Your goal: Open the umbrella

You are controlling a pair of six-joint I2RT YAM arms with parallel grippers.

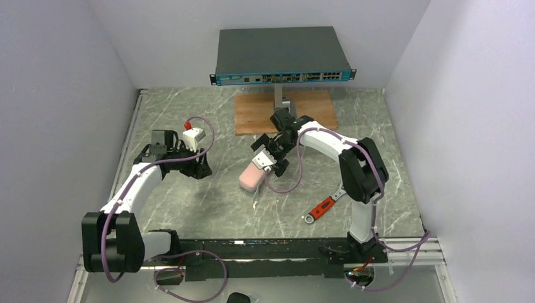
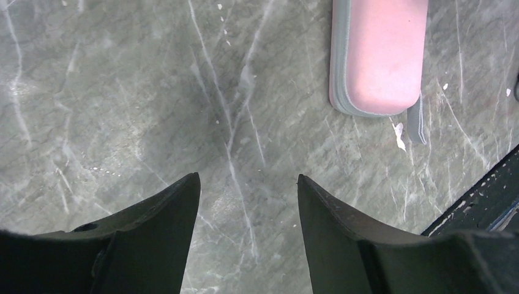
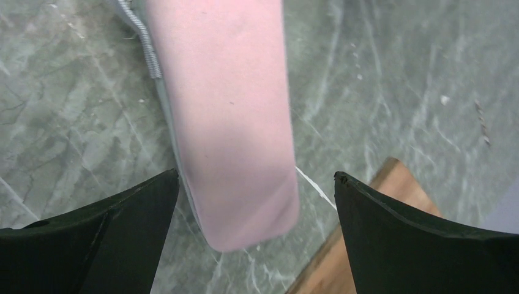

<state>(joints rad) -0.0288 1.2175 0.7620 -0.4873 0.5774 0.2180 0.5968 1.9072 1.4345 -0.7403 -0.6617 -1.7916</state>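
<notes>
A robotics lab test cell: plain pale walls [image 1: 57,95] box in a marble-patterned surface [image 1: 189,208]. A rack-mount network switch [image 1: 282,55] stands on a post at the back, over a wooden board [image 1: 252,115]. In front of the switch, the cabled left arm [image 1: 140,183] and right arm [image 1: 328,144] are bolted to a black rail [image 1: 265,247].

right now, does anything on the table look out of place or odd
Nothing spilled or broken. The stray item is a red-handled wrench lying aslant, right of the collapsed umbrella and unrelated to opening it. A few small white flecks dot the tabletop beside the umbrella.
</notes>
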